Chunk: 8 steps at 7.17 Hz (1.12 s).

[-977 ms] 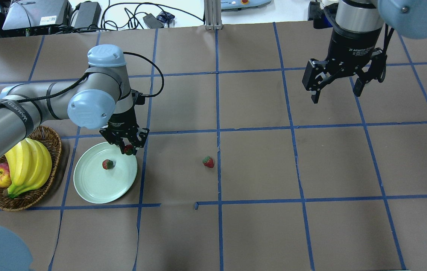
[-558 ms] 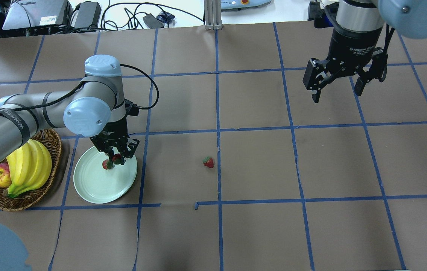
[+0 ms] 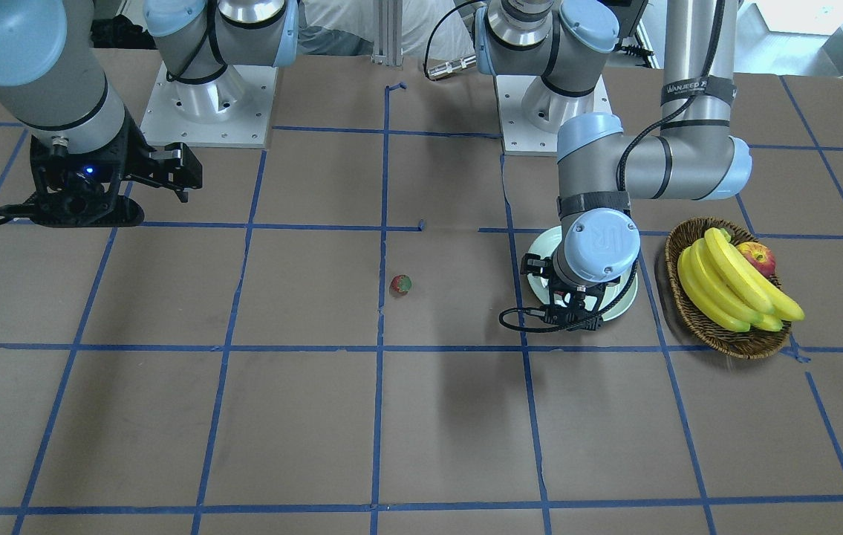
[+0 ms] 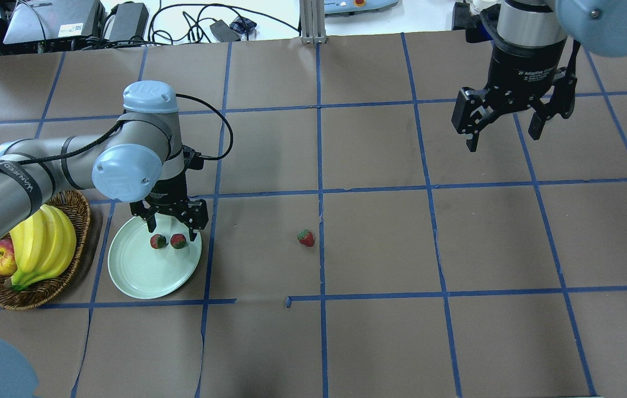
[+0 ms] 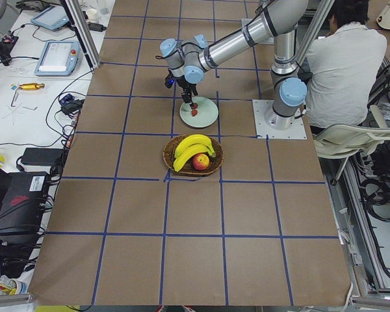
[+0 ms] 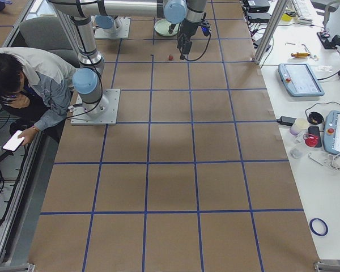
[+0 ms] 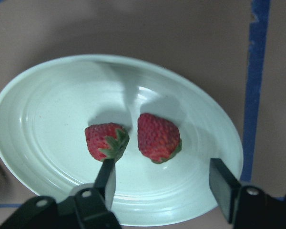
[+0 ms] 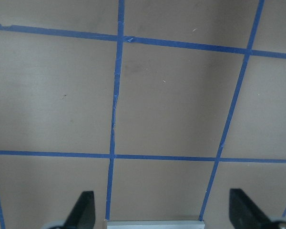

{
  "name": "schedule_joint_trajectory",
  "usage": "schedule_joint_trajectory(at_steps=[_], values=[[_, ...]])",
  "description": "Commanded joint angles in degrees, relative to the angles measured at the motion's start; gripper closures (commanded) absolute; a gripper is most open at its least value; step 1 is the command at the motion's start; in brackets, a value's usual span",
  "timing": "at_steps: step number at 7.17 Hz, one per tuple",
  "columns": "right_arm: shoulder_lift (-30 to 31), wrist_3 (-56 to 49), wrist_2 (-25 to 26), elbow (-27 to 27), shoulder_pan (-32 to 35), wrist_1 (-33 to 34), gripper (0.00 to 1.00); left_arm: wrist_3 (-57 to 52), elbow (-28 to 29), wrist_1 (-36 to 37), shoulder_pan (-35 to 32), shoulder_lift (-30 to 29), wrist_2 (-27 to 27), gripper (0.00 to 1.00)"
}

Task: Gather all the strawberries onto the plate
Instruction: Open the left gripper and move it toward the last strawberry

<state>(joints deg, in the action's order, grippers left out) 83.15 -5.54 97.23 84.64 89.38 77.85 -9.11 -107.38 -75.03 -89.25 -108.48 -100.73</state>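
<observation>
The pale green plate (image 4: 145, 276) lies left of the table's centre. Two strawberries lie on it side by side, one on the left (image 4: 158, 241) and one on the right (image 4: 178, 241). The left wrist view shows them, left (image 7: 106, 140) and right (image 7: 157, 137), on the plate (image 7: 62, 119). My left gripper (image 4: 172, 229) is open and empty just above them, one finger (image 7: 107, 179) beside the left strawberry. A third strawberry (image 4: 306, 237) lies on the table to the right of the plate; it also shows in the front view (image 3: 400, 284). My right gripper (image 4: 502, 141) is open and empty, high at the far right.
A wicker basket (image 4: 73, 204) with bananas (image 4: 42, 243) and an apple (image 4: 0, 258) stands just left of the plate. Blue tape lines (image 4: 321, 193) grid the brown table. Cables and boxes (image 4: 125, 22) lie beyond the far edge.
My left gripper moved left over the plate, opened and let go of its strawberry, which now lies beside the first one. My right gripper shifted slightly to the right.
</observation>
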Motion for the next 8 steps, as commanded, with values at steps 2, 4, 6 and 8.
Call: schedule_joint_trajectory(at_steps=[2,4,6,8], values=[[0.0,0.0,-0.1,0.0,0.1,-0.1,0.00,9.6,5.2,0.4,-5.5,0.2,6.9,0.06],[0.0,0.3,-0.2,0.1,0.1,-0.2,0.00,20.0,5.2,0.7,-11.1,-0.4,7.8,0.06],[0.2,0.3,-0.4,0.1,0.2,-0.4,0.00,30.6,4.6,4.8,-14.3,-1.7,17.9,0.09],[0.3,0.4,-0.3,0.1,0.3,-0.6,0.00,35.1,4.6,7.3,-16.9,-2.6,21.7,0.09]])
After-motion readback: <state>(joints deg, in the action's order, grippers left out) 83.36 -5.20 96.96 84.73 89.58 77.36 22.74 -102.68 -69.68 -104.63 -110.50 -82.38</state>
